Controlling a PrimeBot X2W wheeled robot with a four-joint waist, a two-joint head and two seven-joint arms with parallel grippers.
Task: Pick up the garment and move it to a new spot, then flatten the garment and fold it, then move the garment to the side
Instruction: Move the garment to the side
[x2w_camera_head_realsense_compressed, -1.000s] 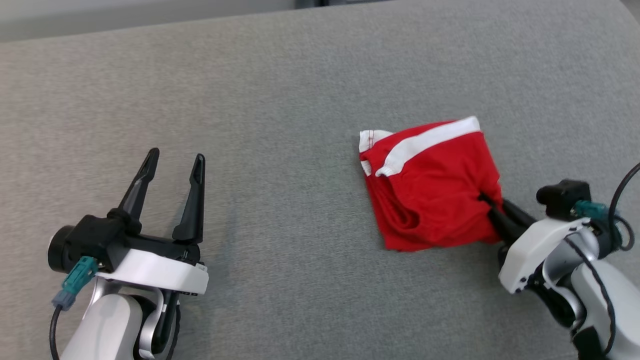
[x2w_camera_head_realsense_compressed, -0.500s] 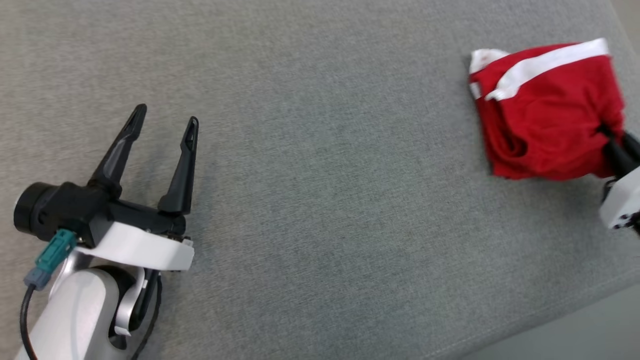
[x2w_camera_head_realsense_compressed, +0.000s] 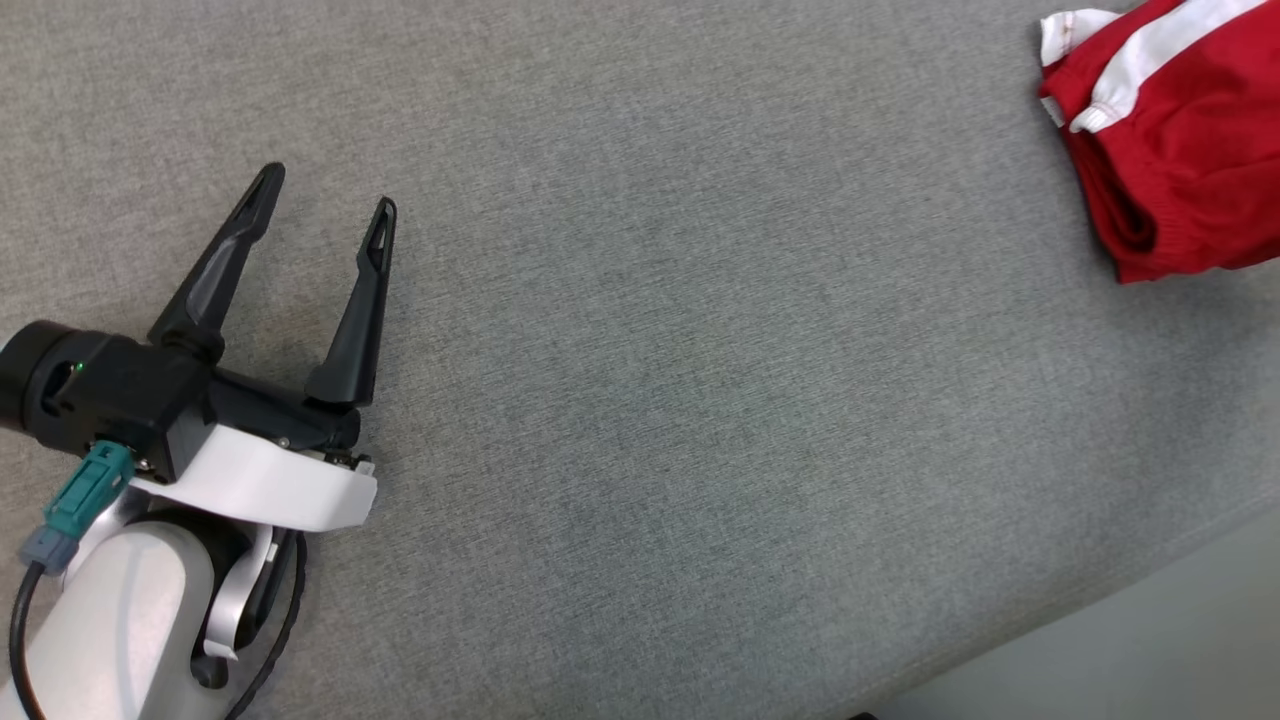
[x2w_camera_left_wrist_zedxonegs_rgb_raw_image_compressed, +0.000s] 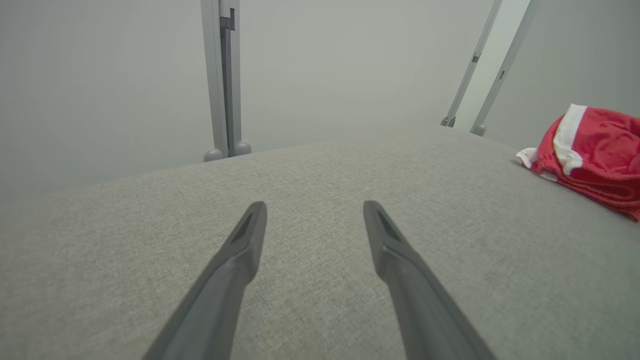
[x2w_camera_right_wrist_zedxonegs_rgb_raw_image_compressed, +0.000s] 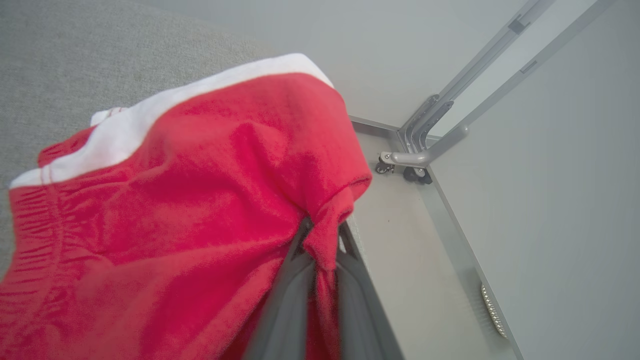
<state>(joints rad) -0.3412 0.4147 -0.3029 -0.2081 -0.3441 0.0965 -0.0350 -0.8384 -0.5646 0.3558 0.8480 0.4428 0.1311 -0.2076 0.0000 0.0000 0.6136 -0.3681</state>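
head view: your left gripper sits low-left over the grey table, fingers spread wide, nothing btwn them, no cloth touched. prob parked there to stay clear of the other arm's work. the red garment w/ white trim is at the view's top-right corner, well apart from that gripper, in a compact bundle. it looks folded already, so i'd judge you're on the last step: moving it to the side.

left wrist view: same gripper, fingers angled apart, bare table btwn them. the garment lies on the table far right, white band up. grey frame posts stand behind the table.

right wrist view: your right gripper is pinched nearly closed on a bunched corner of the garment; a tuck of red cloth runs down btwn the two fingers. holding a corner rather than the middle prob lets the rest follow as one piece. the floor and a frame leg show just past the cloth, so the bundle is near the table's edge. can't tell here if its lower part rests on the table or is lifted. mind that: let go too far out and it may slide off, and a thin pinch could slip & undo the fold.
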